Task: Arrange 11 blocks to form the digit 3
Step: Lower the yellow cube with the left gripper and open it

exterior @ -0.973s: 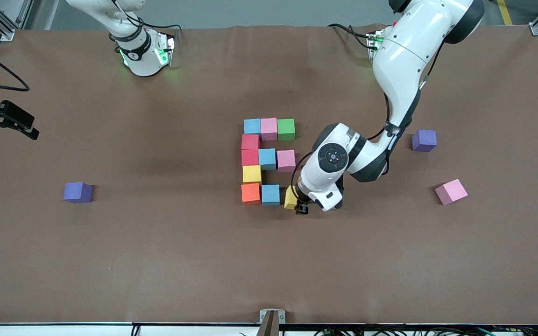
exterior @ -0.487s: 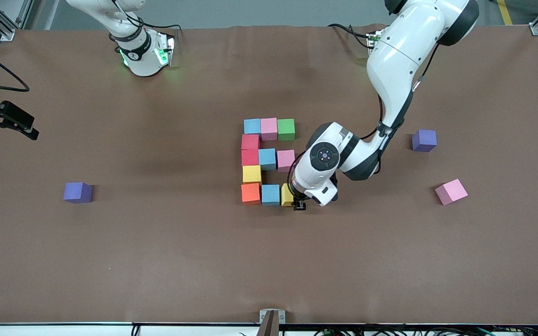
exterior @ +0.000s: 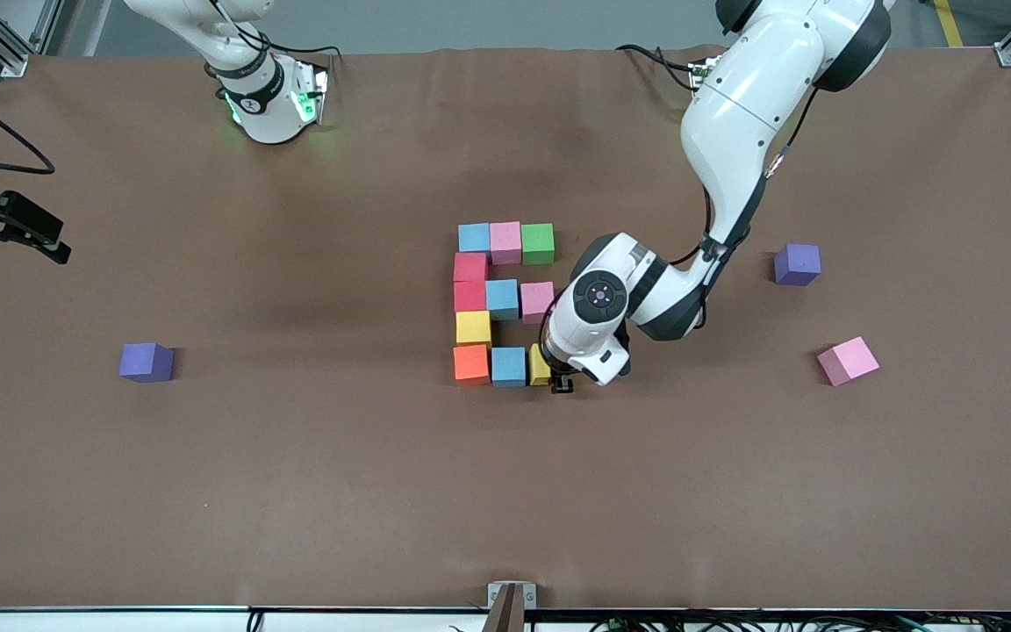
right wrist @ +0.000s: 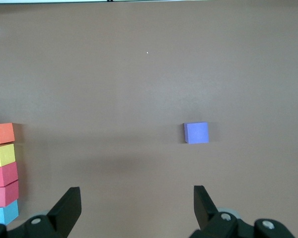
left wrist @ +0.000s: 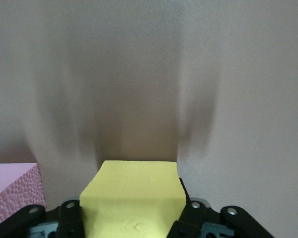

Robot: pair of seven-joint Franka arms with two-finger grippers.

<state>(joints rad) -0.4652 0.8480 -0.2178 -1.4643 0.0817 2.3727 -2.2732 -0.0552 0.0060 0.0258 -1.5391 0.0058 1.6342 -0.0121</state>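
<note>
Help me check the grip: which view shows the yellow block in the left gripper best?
The left wrist view: the yellow block fills the space between the left gripper fingers. The front view shows only a sliver of it beside the light blue block, under the arm. The right wrist view misses it.

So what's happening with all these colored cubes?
The left arm's claw grips a yellow cube and is setting it beside the light blue cube in the row nearest the camera, finishing a blocky figure of cubes. The right arm's claw waits open at its end of the table. A loose pink cube and two purple ones sit apart.
</note>
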